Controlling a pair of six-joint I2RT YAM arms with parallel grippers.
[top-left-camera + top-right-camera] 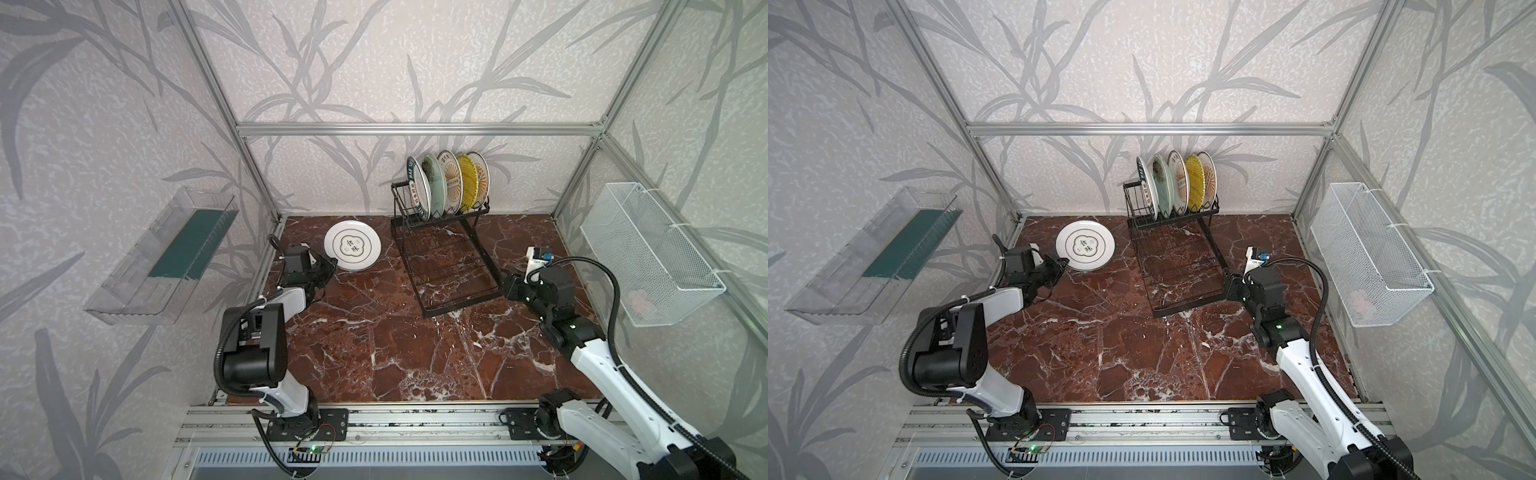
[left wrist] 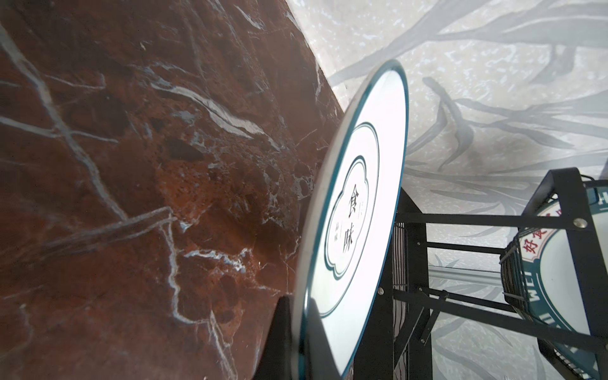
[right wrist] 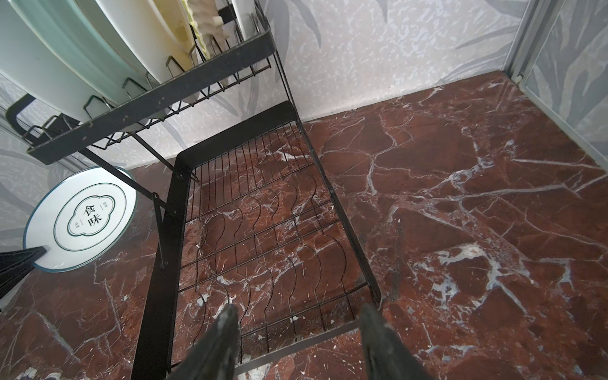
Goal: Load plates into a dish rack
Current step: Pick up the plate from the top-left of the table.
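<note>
Currently I am holding the emblem plate [image 1: 352, 246] by its near rim in the left gripper [image 1: 331, 265], whose jaws are clamping the edge. The plate is hanging at a tilt just above the marble table [image 1: 374, 332], left of the dish rack [image 1: 461, 304] and clear of it. I am gripping at the rim so the plate can turn upright and enter edge-first. Five plates [image 1: 449, 185] are standing in the raised slotted section, leaving the free slots [image 1: 401, 203] at the end nearest the held plate. The right gripper [image 3: 297, 312] is waiting, jaws parted and empty, at the near right corner of the rack's flat base. I judge it is stationed there to steady the rack, though I cannot tell whether it is touching.
</note>
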